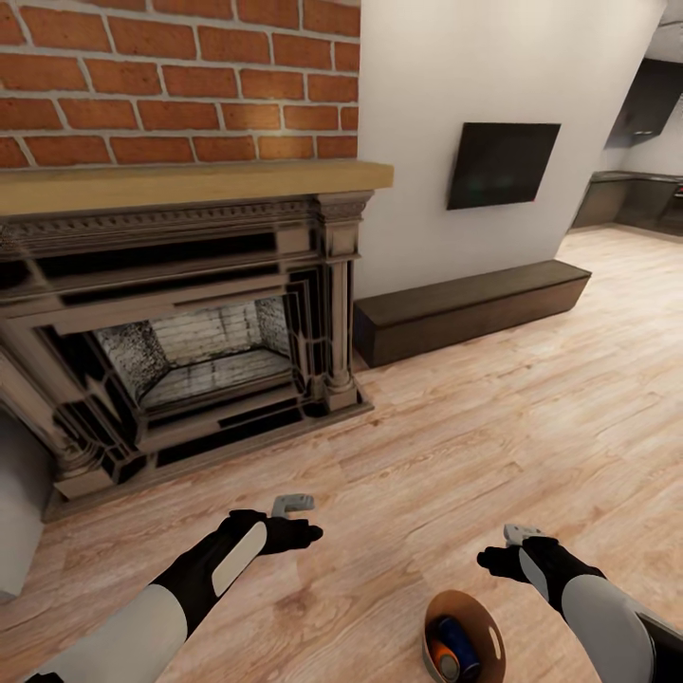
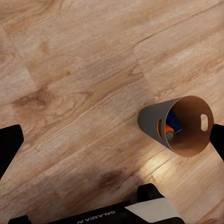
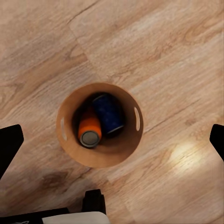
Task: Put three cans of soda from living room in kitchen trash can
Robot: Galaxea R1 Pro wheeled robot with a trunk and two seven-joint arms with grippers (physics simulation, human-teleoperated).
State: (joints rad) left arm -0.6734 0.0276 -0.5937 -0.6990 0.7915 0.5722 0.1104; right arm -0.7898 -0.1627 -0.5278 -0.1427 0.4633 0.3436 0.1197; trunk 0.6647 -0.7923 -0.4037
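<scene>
Both grippers hang spread wide and empty: the left gripper (image 1: 296, 517) at seven o'clock in the head view, the right gripper (image 1: 512, 550) at five. Between them stands one tash can (image 1: 486, 631) on the wood floor (image 1: 531, 417), holding one orange can (image 3: 89, 130) and one dark blue can (image 3: 108, 113); any third is hidden.

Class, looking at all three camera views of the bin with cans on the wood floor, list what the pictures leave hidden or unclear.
- Third can: bin shows an orange can and a blue can; anything beneath them is hidden.
- Head view: the bottom edge cuts off the bin.
- Left wrist view: the bin's wall hides most of the cans.
- Kitchen: too distant and small for detail.
</scene>
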